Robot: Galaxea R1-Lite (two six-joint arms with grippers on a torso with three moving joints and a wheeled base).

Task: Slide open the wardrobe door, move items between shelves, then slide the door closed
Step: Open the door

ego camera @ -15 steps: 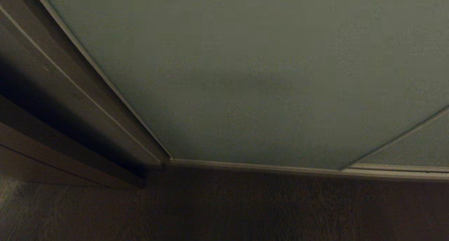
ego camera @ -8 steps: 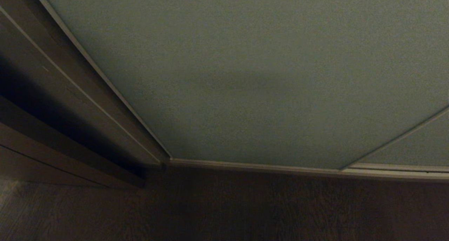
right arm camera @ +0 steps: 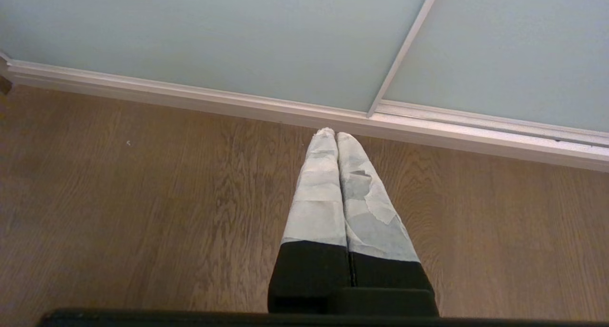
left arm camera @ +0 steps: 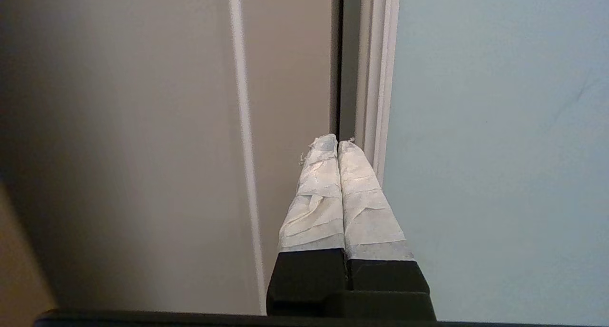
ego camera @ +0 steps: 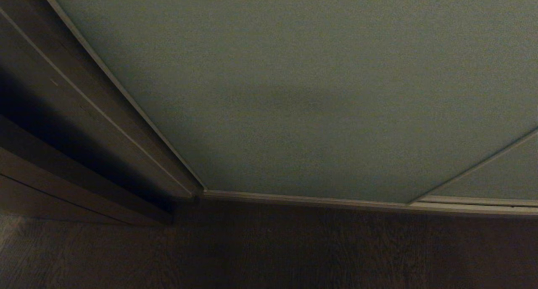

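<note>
The sliding wardrobe door is a pale grey-green panel filling most of the head view, closed against the side frame. My left gripper is shut with nothing in it, its taped tips pointing at the dark slit between the door's light frame edge and the beige side panel; whether they touch it I cannot tell. My right gripper is shut and empty, parked well above the wooden floor before the door's bottom rail. The items and the shelves are hidden. Neither arm shows in the head view.
Beige panelling stands left of the door. A second door panel overlaps at the right. A ribbed floor track runs along the door's foot, with wooden floor in front.
</note>
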